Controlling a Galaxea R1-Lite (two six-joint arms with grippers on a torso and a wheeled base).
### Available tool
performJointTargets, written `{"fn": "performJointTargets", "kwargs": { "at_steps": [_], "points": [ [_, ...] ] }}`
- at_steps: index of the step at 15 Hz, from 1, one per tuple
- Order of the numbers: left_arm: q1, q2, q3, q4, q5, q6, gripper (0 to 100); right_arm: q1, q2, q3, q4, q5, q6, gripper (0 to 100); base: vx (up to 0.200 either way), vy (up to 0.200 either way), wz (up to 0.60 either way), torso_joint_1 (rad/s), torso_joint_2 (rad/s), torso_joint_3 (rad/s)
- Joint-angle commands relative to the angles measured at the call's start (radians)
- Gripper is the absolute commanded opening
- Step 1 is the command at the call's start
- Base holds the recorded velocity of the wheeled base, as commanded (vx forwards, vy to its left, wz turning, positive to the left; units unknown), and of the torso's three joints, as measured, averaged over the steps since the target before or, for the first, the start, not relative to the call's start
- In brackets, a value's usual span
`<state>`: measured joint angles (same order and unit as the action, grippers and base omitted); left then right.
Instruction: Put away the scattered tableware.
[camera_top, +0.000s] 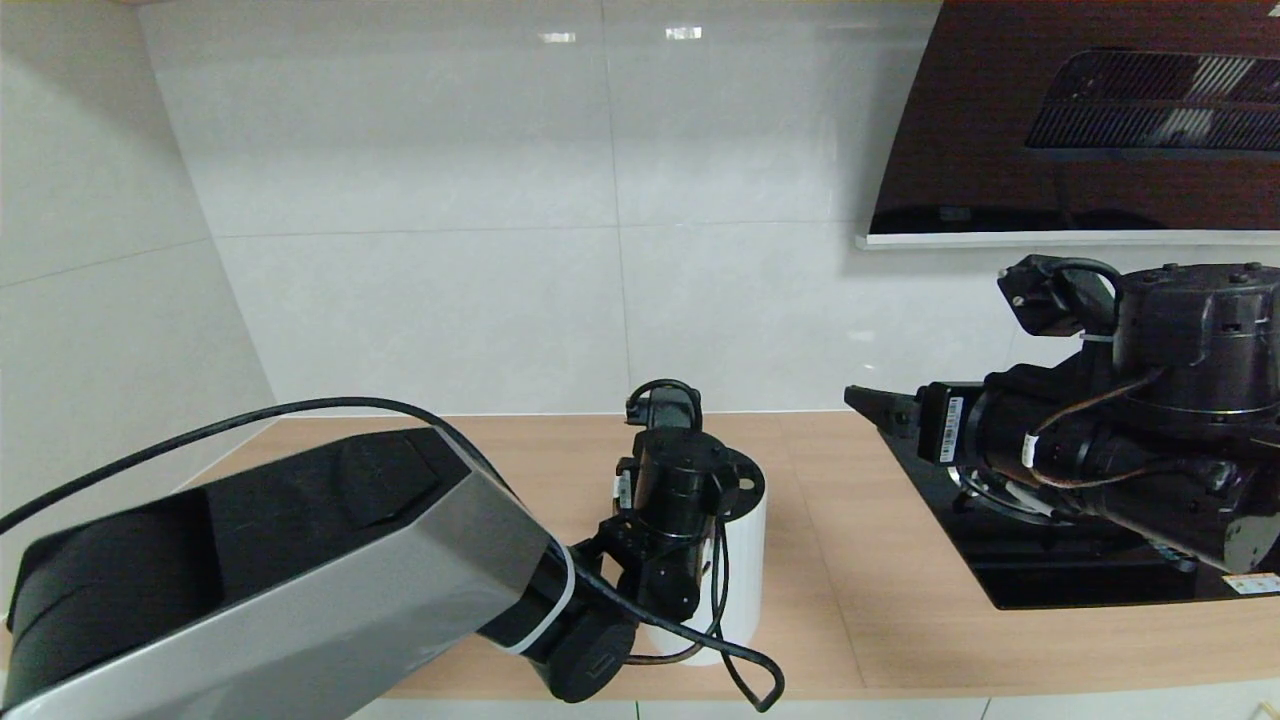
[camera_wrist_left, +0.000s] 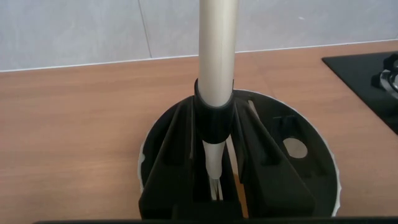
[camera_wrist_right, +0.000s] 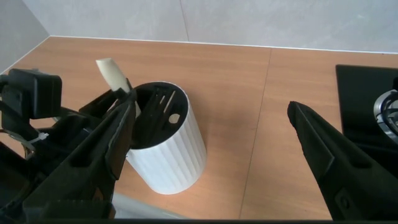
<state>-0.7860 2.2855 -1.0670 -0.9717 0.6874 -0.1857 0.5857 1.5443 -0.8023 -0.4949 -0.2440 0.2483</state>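
A white ribbed utensil holder (camera_top: 748, 575) with a black slotted top stands on the wooden counter (camera_top: 880, 560). My left gripper (camera_wrist_left: 214, 115) is right above it, shut on a long utensil (camera_wrist_left: 217, 50) with a pale cream handle. The utensil's thin lower part points down toward the holder's (camera_wrist_left: 297, 134) slots, where other thin pieces stand. In the right wrist view the holder (camera_wrist_right: 171, 155) stands on the counter and the handle's end (camera_wrist_right: 113, 74) sticks out above it. My right gripper (camera_wrist_right: 210, 102) is open and holds nothing. It hangs above the counter to the holder's right, by the hob (camera_top: 1000, 570).
The black glass hob with a burner (camera_wrist_right: 388, 118) takes up the counter's right side. A dark range hood (camera_top: 1080, 120) hangs above it. White tiled walls close the back and left. Bare counter lies between holder and hob.
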Motion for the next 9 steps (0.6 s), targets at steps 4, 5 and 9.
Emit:
{"fn": "performJointTargets", "kwargs": {
  "at_steps": [4, 5, 9],
  "points": [
    [0.001, -0.032, 0.007, -0.012, 0.006, 0.002, 100, 0.0, 0.0, 0.0, -0.001, 0.0, 0.0, 100, 0.0, 0.0, 0.0, 0.0, 0.0, 0.0],
    [-0.001, -0.035, 0.007, -0.012, 0.006, 0.002, 100, 0.0, 0.0, 0.0, -0.001, 0.0, 0.0, 100, 0.0, 0.0, 0.0, 0.0, 0.0, 0.0],
    [0.001, -0.084, 0.035, -0.042, 0.011, 0.022, 100, 0.0, -0.001, 0.0, -0.001, 0.0, 0.0, 100, 0.0, 0.0, 0.0, 0.0, 0.0, 0.0]
  ]
}}
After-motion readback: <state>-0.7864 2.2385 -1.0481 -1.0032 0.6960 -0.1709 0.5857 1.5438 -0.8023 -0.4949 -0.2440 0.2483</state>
